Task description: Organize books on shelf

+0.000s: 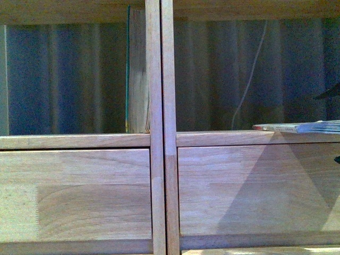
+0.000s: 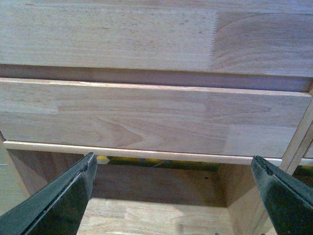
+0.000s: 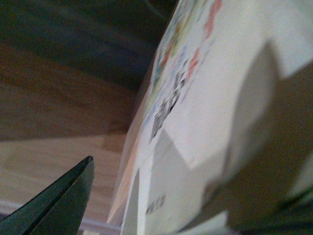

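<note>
The shelf (image 1: 161, 139) fills the front view, a light-wood bookcase with a double upright in the middle. One book (image 1: 137, 74) with a teal edge stands upright in the left compartment against that upright. A whitish book (image 1: 297, 127) lies flat on the board of the right compartment, at the far right. In the right wrist view this book's cover (image 3: 215, 93), with blurred printed marks, is very close. My right gripper (image 3: 176, 164) is open around it; one finger (image 3: 63, 200) shows, the other is hidden. My left gripper (image 2: 173, 169) is open and holds nothing, facing a drawer front (image 2: 146, 117).
Two plain drawer fronts (image 1: 79, 194) sit under the compartments in the front view. A thin white cord (image 1: 249, 74) hangs at the back of the right compartment. Below the drawer in the left wrist view is an open wooden compartment (image 2: 156, 215).
</note>
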Motion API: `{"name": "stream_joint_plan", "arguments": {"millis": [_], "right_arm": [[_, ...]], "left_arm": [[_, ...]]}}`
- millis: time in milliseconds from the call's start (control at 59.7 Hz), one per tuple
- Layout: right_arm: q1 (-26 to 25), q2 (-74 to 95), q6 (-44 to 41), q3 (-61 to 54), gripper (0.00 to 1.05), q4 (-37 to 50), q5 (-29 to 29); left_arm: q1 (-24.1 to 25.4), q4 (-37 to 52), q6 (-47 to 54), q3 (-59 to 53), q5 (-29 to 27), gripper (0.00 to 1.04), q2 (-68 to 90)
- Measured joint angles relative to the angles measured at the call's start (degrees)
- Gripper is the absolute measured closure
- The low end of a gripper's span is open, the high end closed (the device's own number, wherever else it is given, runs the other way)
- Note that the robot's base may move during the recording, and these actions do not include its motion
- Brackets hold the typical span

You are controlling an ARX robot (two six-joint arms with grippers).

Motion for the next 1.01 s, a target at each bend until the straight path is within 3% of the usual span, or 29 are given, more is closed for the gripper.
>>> {"name": "stream_joint_plan", "arguments": {"millis": [151, 670, 838, 854, 921, 1005], "right_arm": [[-0.4, 1.7, -0.4, 1.2, 0.08, -2.4, 1.6], [1.3, -1.4, -3.7, 0.8, 0.82, -1.4, 2.2], [1.3, -5.5, -5.0, -1.5, 0.97, -0.5, 1.0], [1.3, -6.2, -5.1, -1.8, 0.97, -0.3, 0.7], [1.0, -8.9, -5.9, -2.9, 0.97, -0.3, -0.3], [0.8, -11.1, -7.3, -3.4, 0.97, 0.0, -2.3]], "left_arm": [[0.0, 0.0, 0.0, 0.0, 0.0, 0.07, 0.0], [0.0, 0.0, 0.0, 0.0, 0.0, 0.07, 0.0], [0.0, 0.0, 0.0, 0.0, 0.0, 0.07, 0.0], [0.5, -0.3, 0.3, 0.1, 1.2, 0.07, 0.4], [9.1, -2.0, 6.1, 2.4, 25.8, 0.07, 8.0], [15.9, 3.4, 8.1, 3.3, 41.6, 0.07, 16.2]]}}
